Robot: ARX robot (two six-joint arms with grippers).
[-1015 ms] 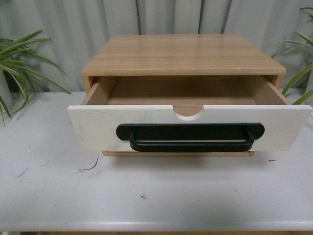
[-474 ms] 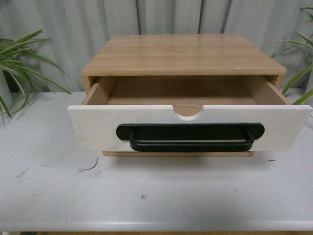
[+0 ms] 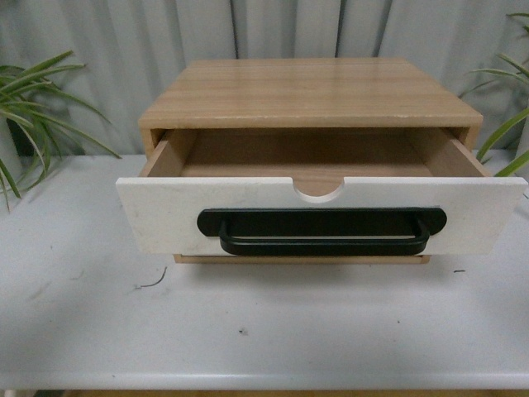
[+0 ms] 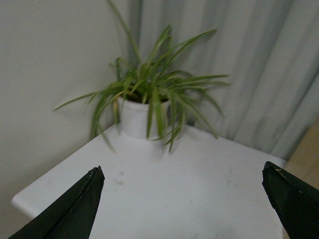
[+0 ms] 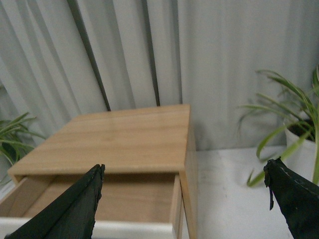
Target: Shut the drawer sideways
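No readable txt, labels, brands or nos. on anything in view.

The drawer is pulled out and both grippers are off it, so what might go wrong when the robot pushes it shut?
The drawer has a wide front; a push at one end may skew it and jam it in the cabinet. The cabinet seems to stand loose on the table, so it may slide back instead. The left plant and right plant flank it; the open left gripper or right gripper could clip one while swinging in.
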